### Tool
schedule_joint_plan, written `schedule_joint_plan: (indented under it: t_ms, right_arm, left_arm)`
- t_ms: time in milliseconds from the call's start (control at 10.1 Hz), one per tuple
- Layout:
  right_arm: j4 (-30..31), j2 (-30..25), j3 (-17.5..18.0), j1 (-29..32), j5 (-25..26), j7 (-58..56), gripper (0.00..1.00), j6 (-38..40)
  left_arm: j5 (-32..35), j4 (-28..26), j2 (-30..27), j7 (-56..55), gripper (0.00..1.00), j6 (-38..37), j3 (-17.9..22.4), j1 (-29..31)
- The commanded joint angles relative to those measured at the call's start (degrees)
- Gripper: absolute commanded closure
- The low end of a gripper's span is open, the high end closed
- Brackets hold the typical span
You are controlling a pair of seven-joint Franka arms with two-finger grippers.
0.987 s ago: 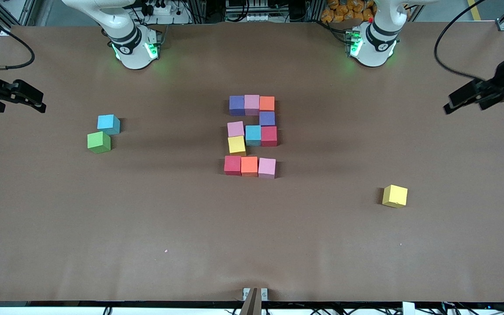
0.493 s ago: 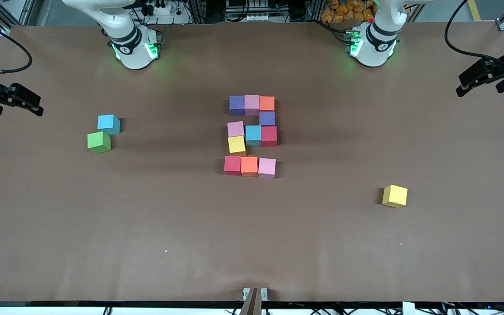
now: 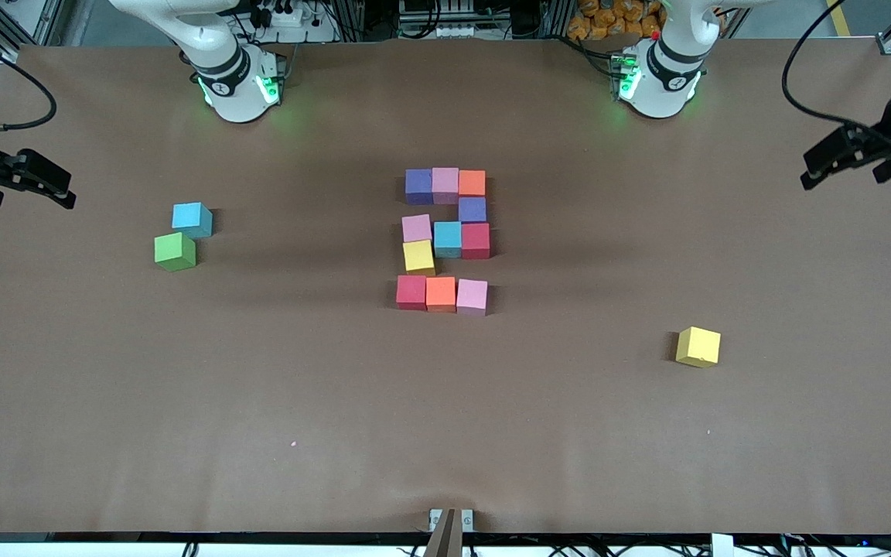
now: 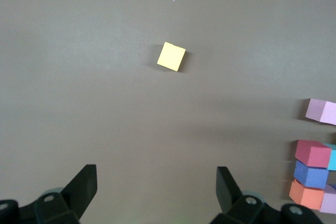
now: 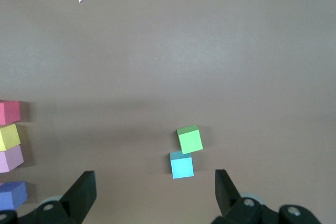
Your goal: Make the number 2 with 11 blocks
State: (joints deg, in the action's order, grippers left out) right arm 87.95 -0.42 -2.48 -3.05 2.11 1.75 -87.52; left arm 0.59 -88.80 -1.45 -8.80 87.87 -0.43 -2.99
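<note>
digit 2 (image 3: 445,240): eleven cubes set edge to edge at mid-table, five rows tall.
top row: purple (image 3: 418,186), pink (image 3: 445,184), orange (image 3: 472,183).
second row: purple cube (image 3: 472,210) under the orange one.
middle row: pink (image 3: 417,228), light blue (image 3: 448,238), red (image 3: 476,240).
fourth row: yellow cube (image 3: 418,257) under the pink one.
bottom row: red (image 3: 411,292), orange (image 3: 441,294), pink (image 3: 472,296).
spare yellow cube (image 3: 698,346): well apart from the 2, toward the left arm's end, nearer the camera.
spare blue cube (image 3: 192,220): toward the right arm's end, touching the green cube (image 3: 175,251).
left gripper (image 3: 848,158): over the table's edge, jaws wide, holding nothing.
right gripper (image 3: 32,179): over the table's edge at its own end, jaws wide, holding nothing.
</note>
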Motion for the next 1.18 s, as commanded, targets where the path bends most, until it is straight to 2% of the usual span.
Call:
schedule_joint_plan:
  t_ms: [0, 1086]
  right_arm:
    - [-1.2, 0.5, 0.1, -0.3, 0.0, 1.1, 0.0, 0.2]
    - [-1.2, 0.5, 0.2, -0.9, -0.1, 2.8, 0.0, 0.2]
  left_arm:
    - [1.6, 2.7, 2.2, 0.6, 0.0, -0.8, 0.5, -1.2]
    - [0.8, 2.6, 1.7, 0.4, 0.0, -0.8, -0.2, -1.8]
